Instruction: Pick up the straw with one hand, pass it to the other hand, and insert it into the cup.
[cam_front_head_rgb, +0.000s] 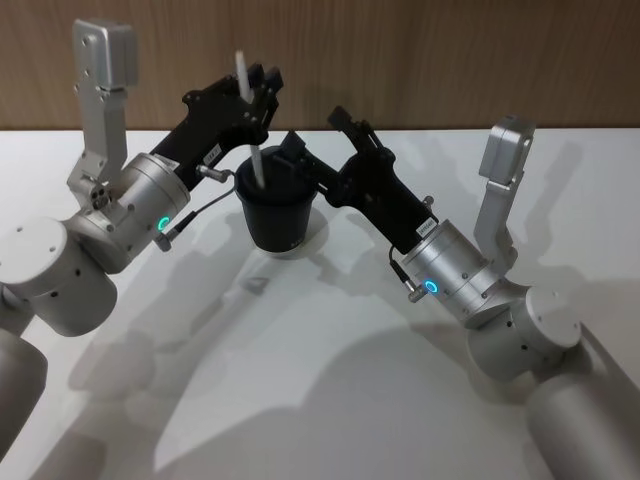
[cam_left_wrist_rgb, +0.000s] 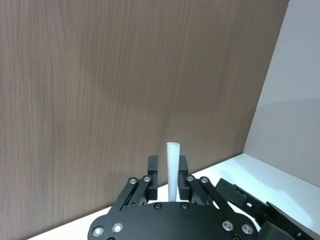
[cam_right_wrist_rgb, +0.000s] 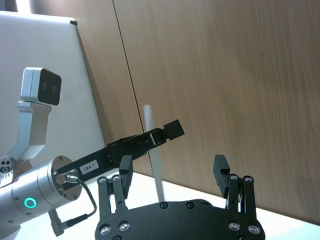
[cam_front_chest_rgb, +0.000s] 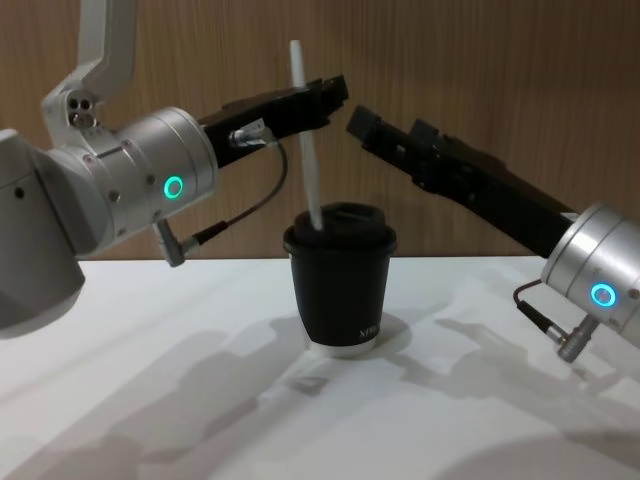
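Above cup (cam_front_chest_rgb: 340, 280), left gripper (cam_front_chest_rgb: 318, 103) has parted jaws around straw (cam_front_chest_rgb: 305, 140) near its top; lower end already at lid. Right gripper (cam_right_wrist_rgb: 172, 172) beside cup, jaws apart, empty. Risk: straw tilted, may miss lid opening and bend, or tip cup.

White straw (cam_front_chest_rgb: 306, 150), black cup (cam_front_chest_rgb: 340, 290) (white lettering), wood-grain wall (cam_left_wrist_rgb: 100, 100).
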